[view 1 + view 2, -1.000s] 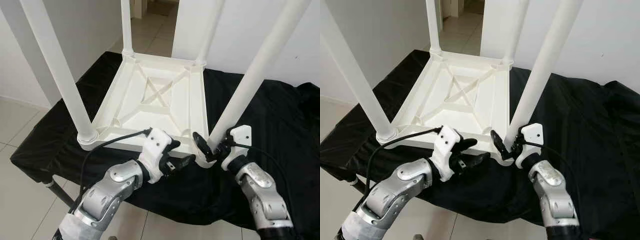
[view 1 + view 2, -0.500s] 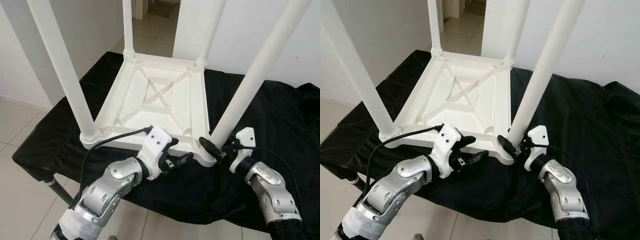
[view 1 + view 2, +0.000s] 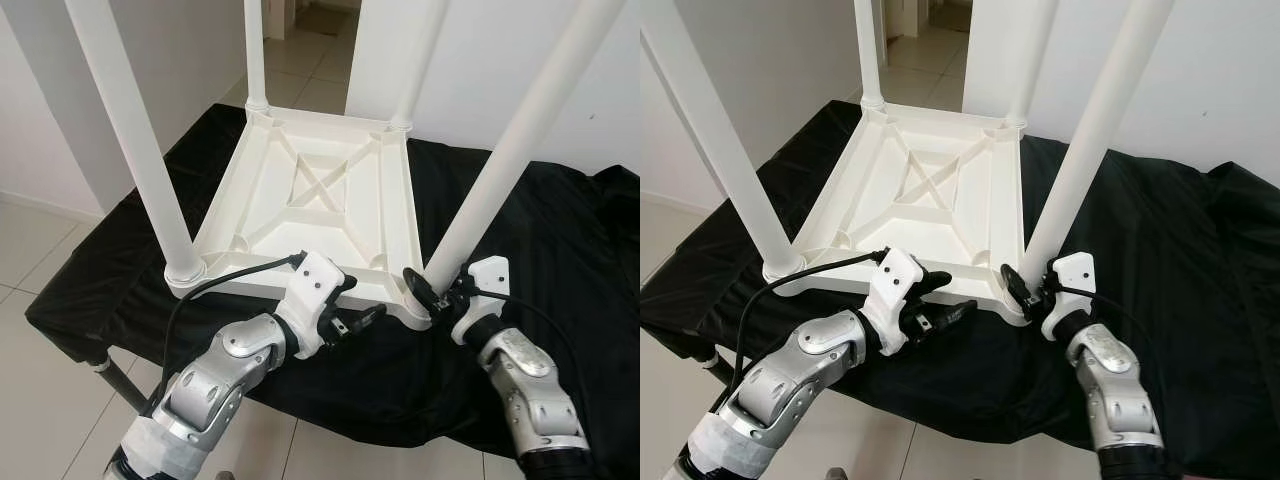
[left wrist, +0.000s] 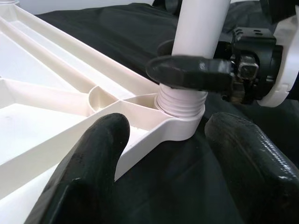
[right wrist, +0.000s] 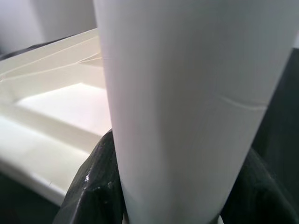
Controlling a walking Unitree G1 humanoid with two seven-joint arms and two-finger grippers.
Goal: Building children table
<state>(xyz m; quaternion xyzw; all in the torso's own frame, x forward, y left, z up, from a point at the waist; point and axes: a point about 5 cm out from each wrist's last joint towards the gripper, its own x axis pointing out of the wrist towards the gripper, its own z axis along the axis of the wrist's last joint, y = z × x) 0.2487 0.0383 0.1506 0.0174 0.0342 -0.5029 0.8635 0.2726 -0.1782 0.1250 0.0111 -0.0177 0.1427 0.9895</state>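
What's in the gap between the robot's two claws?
The white table's near corner, where the leg screws in. The right gripper grips that leg; the left gripper hovers open, as the left wrist view shows.

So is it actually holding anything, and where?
Yes: the right gripper clamps the near-right leg at its base. The left gripper holds nothing.

arms: silver, jointed | wrist housings: white | tool fingers: long, black | cable: black, left arm

White table leg (image 5: 187, 107) close up, black fingers (image 5: 91, 191) gripping either side
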